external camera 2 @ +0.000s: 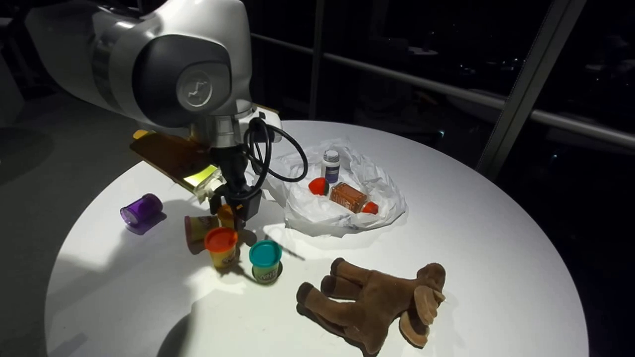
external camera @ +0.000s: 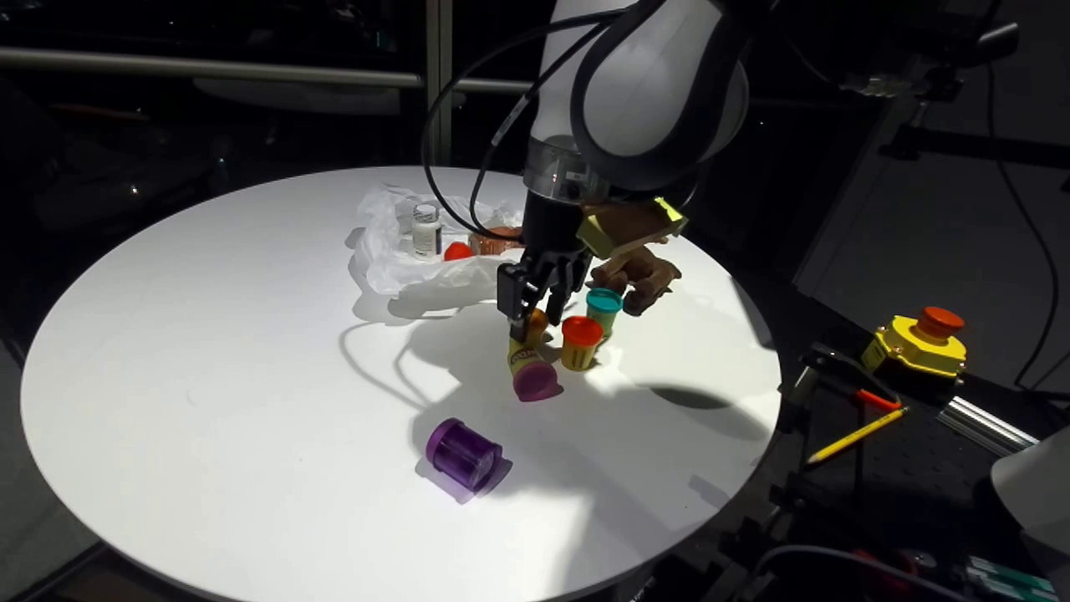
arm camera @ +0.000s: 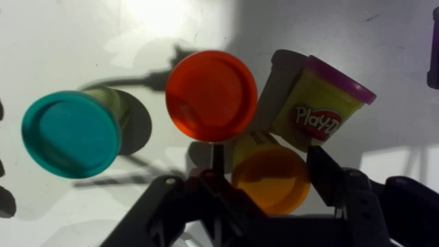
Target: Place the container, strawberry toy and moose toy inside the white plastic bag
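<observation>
My gripper (arm camera: 265,152) is open, its fingers on either side of an orange-lidded Play-Doh tub (arm camera: 271,183); a gap shows beside the left finger. The gripper also shows low over the tubs in an exterior view (external camera: 537,328). The brown moose toy (external camera 2: 377,302) lies on its side on the table. The white plastic bag (external camera 2: 310,223) lies spread open, holding a red strawberry toy (external camera 2: 316,186), a white bottle (external camera 2: 331,171) and a reddish-brown container (external camera 2: 349,197). A purple container (external camera: 461,456) lies on its side on the table, away from the gripper.
A red-lidded tub (arm camera: 211,96) and a teal-lidded tub (arm camera: 70,133) stand close to the gripper. A pink-lidded tub (arm camera: 319,106) lies on its side by the right finger. The round white table's edge (external camera: 50,468) curves around. An emergency stop (external camera: 928,343) sits beside the table.
</observation>
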Motion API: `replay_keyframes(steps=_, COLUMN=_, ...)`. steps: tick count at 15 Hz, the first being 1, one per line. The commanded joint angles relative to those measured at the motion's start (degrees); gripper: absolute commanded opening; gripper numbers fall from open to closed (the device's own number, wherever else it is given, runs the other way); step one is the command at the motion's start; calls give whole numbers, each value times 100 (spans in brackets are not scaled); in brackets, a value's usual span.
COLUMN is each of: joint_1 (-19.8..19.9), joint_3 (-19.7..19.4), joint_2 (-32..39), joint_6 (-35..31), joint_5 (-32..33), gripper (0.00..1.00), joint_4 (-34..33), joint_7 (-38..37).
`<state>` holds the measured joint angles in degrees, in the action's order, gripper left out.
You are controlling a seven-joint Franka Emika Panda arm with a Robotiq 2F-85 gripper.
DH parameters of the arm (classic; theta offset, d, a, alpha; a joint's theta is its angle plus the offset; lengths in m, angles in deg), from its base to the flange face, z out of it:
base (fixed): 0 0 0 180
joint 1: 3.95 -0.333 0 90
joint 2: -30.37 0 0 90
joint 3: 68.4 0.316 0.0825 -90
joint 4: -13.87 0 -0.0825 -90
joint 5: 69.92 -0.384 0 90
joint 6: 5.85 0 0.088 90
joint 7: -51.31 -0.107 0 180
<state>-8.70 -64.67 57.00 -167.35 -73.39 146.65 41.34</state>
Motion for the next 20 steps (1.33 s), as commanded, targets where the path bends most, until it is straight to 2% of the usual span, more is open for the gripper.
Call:
replay_keyframes(steps=1, joint_1=-112, joint_3=-142, joint_2=23, joint_6=-26, joint_5=43, gripper=36, joint_4=-47, joint_7=3)
replay_keyframes(steps=2, joint_1=-179, joint_3=-217, joint_2=-40, joint_6=11, joint_5=87, gripper=28, joint_4=-47, joint_7=-79)
replay_keyframes(steps=4, joint_1=-386, joint_3=-409, joint_2=-291, joint_6=229, joint_5=253, gripper=27, joint_4=-56, joint_7=-240)
replay_keyframes(steps=7, joint_1=-904, joint_3=-843, joint_2=-807, joint_6=591, joint_5=836, gripper=27, joint_4=-153, joint_7=-635)
replay_keyframes(steps=9, joint_1=-1103, joint_3=-967, joint_2=-1062, joint_6=869, joint_5=1264, gripper=27, joint_4=-457, joint_7=-938)
replay_keyframes(steps=10, joint_1=-1080, joint_3=-895, joint_2=-1129, joint_6=963, joint_5=1345, gripper=27, joint_4=-664, joint_7=-995)
replay_keyframes(steps=13, joint_1=-970, joint_3=-825, joint_2=-831, joint_6=853, joint_5=1583, gripper=27, joint_4=-1434, joint_7=-1251)
replay_keyframes(steps=17, joint_1=-835, joint_3=-945, joint_2=124, joint_6=708, joint_5=1569, gripper=27, joint_4=-2274, joint_7=-1346)
replay_keyframes(steps=20, joint_1=-740, joint_3=-999, joint_2=877, joint_6=735, joint_5=1313, gripper=27, joint_4=-2857, joint_7=-1288)
